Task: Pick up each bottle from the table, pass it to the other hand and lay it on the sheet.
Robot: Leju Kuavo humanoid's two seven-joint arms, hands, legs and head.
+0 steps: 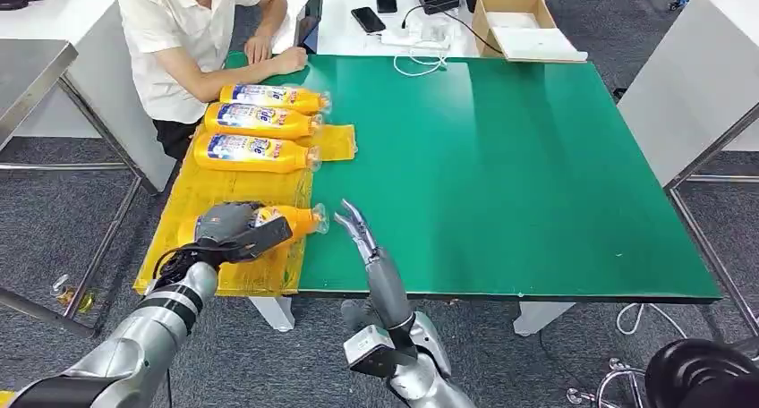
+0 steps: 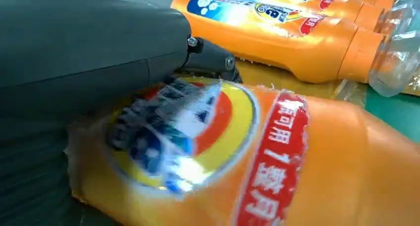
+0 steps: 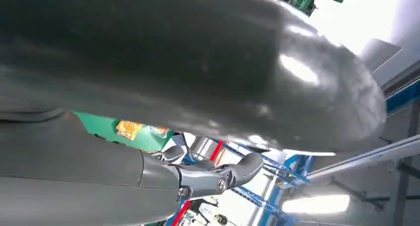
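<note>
— On the green table point(image 1: 501, 157), what takes up the most room?

— Along its left edge lies the yellow sheet point(image 1: 192, 189), running from near the seated person point(image 1: 192, 37) down to the table's near edge. Three orange bottles lie on it side by side, caps pointing right: the far bottle point(image 1: 273, 96), the middle bottle point(image 1: 260, 120) and the near bottle of the row point(image 1: 253, 152), each touching or almost touching its neighbour.

— And the fourth bottle point(image 1: 291, 218)?

— It lies on its side at the near end of the sheet, cap toward the bare green, well apart from the row. The left hand point(image 1: 234, 232) is open over its body; from the left wrist, the grey cover sits right against the label of that bottle point(image 2: 277, 161), with the row of bottles just behind.

— What about the right hand point(image 1: 358, 229)?

— It hangs above the table's near edge, just beside the cap of the fourth bottle, fingers stretched out and spread, holding nothing. From the right wrist, its fingers point(image 3: 218, 174) appear extended with nothing between them.

— Anything past the table?

— On the white surface beyond sit a cardboard box point(image 1: 519, 23), a power strip with a white cable point(image 1: 416, 41) and two phones point(image 1: 369, 18).
</note>
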